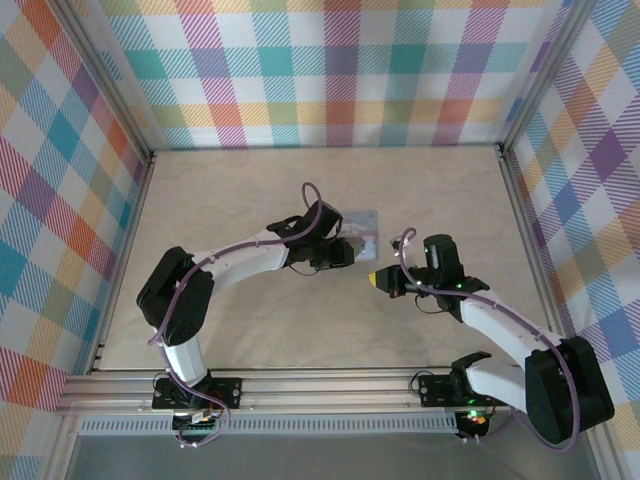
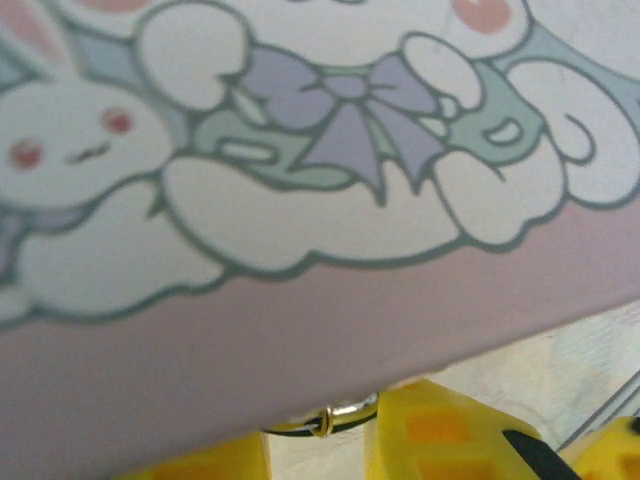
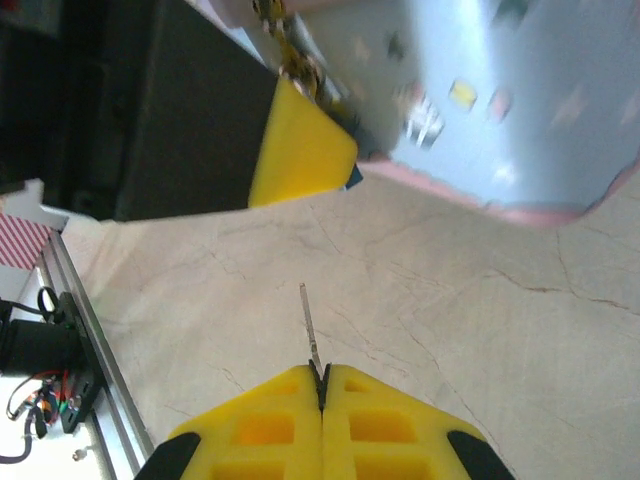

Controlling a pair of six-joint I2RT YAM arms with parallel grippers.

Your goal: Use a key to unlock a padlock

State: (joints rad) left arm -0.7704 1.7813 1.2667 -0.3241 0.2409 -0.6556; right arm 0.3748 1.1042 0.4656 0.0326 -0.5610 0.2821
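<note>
**Key held near a padlock gripped beside a cartoon tin**

Top view: over the pale marbled surface (image 1: 250,190), both arms are bent inward towards a pale blue tin (image 1: 366,220). The left jaws are set at its near edge, and the right jaws are just beside them.

Left wrist view: the padlock (image 2: 345,412), seen as a silvery loop, is clamped between the left jaws below the tin's bunny lid.

Right wrist view: the right jaws are pressed together on a thin key (image 3: 308,320), which is pointed towards the tin without touching it.

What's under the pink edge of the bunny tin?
The padlock pokes its shiny loop out below the bunny tin, between the left fingers. The rest of the padlock is covered by the tin's edge and those fingers, so I can't see it.
</note>
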